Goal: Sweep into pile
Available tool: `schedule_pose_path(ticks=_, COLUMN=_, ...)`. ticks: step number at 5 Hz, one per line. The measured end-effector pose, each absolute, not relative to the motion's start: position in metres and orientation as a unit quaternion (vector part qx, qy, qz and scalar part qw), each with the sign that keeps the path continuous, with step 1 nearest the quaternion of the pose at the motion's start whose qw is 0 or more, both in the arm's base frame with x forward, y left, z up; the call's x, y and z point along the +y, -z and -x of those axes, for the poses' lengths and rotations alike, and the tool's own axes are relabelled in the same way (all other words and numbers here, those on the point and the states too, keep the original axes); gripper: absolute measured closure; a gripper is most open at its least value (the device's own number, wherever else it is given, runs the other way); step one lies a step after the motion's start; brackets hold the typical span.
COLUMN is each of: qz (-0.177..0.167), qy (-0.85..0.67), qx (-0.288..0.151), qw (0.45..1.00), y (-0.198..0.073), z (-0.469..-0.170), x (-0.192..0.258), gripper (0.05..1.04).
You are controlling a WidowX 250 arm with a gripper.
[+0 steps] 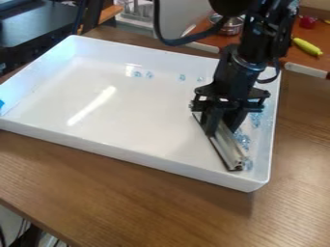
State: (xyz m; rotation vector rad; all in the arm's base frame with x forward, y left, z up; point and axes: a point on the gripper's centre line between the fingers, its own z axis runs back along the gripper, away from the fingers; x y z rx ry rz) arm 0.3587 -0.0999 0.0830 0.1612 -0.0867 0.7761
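Note:
The gripper [219,129] hangs down over the right part of a white tray [103,103], shut on a metal sweeping bar with a dark edge [226,147]. The bar lies slanted on the tray floor, its near end close to the front right corner. Clear bluish pieces [242,139] are gathered between the bar and the tray's right wall, some partly behind the gripper. Several more pieces [143,75] lie scattered toward the tray's back wall, left of the arm.
The tray's raised walls stand around the work area on a brown wooden table [129,193]. Behind the tray at the right are a yellow toy [307,47], a red object [308,21] and a metal bowl [230,26]. A blue object [1,103] is at the left edge.

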Motion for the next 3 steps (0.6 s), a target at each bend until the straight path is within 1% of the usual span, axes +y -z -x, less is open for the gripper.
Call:
schedule_pose_path(ticks=1, qz=-0.075, qy=-0.379, qx=-0.047, qw=0.921, y=-0.0835, z=-0.3690, x=-0.1033, gripper=0.712)
schedule_pose_path(ticks=2, qz=-0.059, qy=-0.320, qx=-0.087, qw=0.942, y=-0.0867, z=-0.3781, x=-0.1023, gripper=0.712)
schedule_pose_path(ticks=3, qz=-0.018, qy=-0.237, qx=-0.126, qw=0.963, y=-0.0918, z=-0.3754, x=-0.0969, gripper=0.712)
